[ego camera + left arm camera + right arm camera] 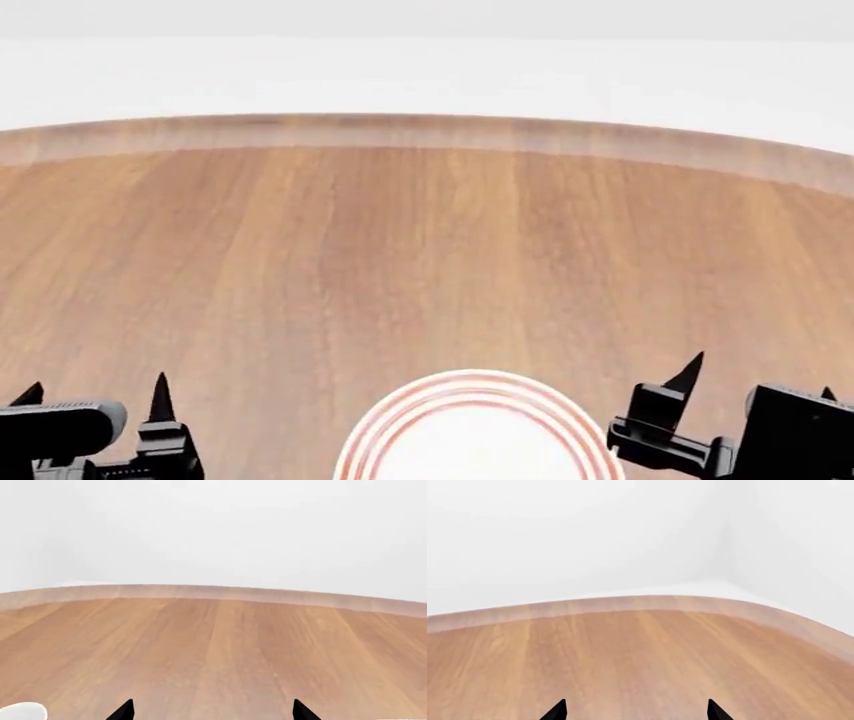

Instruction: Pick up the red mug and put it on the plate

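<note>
The plate (474, 440), white with concentric red rings, lies on the wooden table at the near edge of the head view, half cut off by the frame. The red mug is out of view in every frame. My left gripper (94, 392) is at the lower left of the head view and is open and empty; its two black fingertips (124, 710) stand wide apart over bare wood. My right gripper (757, 375) is at the lower right, right of the plate, also open and empty, fingertips (715, 711) wide apart.
The round wooden table (427, 250) stretches ahead to its curved far edge (427, 130), with white wall behind. A small white rounded shape (23, 712) shows at the edge of the left wrist view; I cannot tell what it is.
</note>
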Controlling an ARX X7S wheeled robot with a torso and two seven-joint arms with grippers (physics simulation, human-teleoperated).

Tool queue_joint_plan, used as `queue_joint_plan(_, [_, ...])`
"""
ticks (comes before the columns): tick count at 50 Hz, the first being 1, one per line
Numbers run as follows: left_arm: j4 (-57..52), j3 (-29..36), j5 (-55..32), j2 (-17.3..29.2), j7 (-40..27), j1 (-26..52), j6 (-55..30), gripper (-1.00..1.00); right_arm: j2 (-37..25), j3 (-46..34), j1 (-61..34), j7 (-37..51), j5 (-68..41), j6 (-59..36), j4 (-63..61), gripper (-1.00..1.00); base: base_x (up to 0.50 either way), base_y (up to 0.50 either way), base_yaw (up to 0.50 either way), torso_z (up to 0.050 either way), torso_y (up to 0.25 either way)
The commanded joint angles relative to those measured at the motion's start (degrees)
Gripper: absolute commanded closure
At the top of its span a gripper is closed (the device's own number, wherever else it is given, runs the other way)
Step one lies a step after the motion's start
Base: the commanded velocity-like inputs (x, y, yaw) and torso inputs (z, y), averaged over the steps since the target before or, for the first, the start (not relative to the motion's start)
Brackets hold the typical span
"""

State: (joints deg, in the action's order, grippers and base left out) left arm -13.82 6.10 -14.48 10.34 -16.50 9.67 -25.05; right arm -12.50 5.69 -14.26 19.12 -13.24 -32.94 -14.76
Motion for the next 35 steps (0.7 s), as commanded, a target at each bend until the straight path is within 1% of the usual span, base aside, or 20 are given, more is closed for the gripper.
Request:
queue_joint_plan(1, [3.98, -7.29, 1.35, -2.61, -6.32, 1.09, -0.06, -1.00, 1.03, 0.68, -0.04, -1.39, 1.08, 1.29, 1.65, -1.00, 0.00, 0.00, 0.00, 0.000, 0.000])
queue_joint_plan(9, [9.39, -11.31, 0.69, -1.56, -8.26, 2.11, 1.33, -1.00, 1.04, 0.02, -0.30, -1.38, 1.15, 1.93, 2.92, -1.00, 0.00, 0.00, 0.00, 0.000, 0.000])
queue_joint_plan(15, [9.05, -13.49, -0.30, -1.23, -9.67, 1.62, 0.81, -1.00, 1.03, -0.22, -0.40, -1.28, 0.97, 1.94, 3.14, -1.00, 0.00, 0.00, 0.00, 0.000, 0.000])
queue_joint_plan(25, [8.48, -13.65, -1.33, -1.32, -10.38, 1.65, -0.39, -1.00, 0.85, -0.27, -0.34, -1.21, 0.54, 2.17, 3.46, -1.00, 0.00, 0.00, 0.00, 0.000, 0.000])
queue_joint_plan(35, [10.80, -13.48, -2.00, -1.17, -10.05, 2.65, 0.08, -1.00, 0.82, -0.73, -0.42, -1.05, 0.50, 2.55, 3.96, -1.00, 0.00, 0.00, 0.00, 0.000, 0.000])
